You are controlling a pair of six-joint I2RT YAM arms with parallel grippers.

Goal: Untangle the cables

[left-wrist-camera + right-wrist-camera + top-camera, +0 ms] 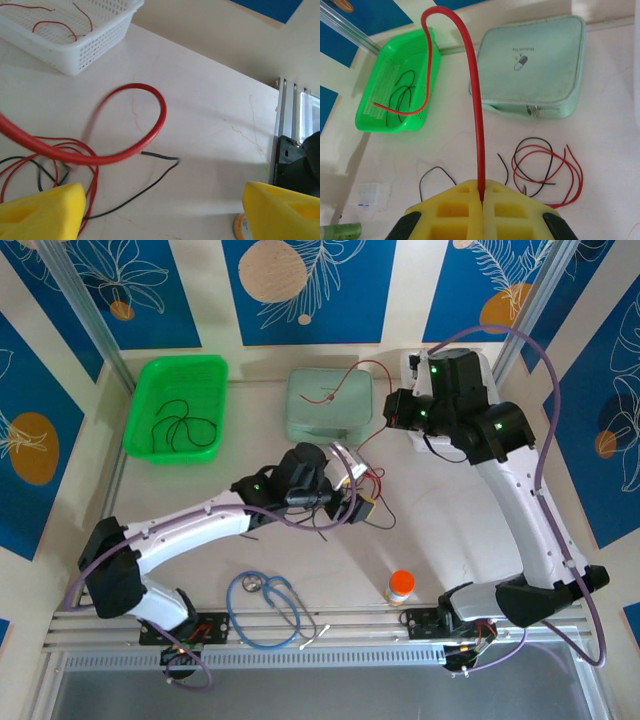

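I work in a robotics lab cell: aluminium rails (360,635) edge my pale worktop (450,530), printed blue panels (375,310) wall it in.

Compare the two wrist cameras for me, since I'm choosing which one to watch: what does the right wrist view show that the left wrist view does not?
Right wrist view, not the left: the right gripper shut on a red cable, a green basket holding black cables, and a mint zip case. Left wrist view, not the right: the open left gripper and a white basket with red cables in it. Both: loose red and black cables tangled on the table.
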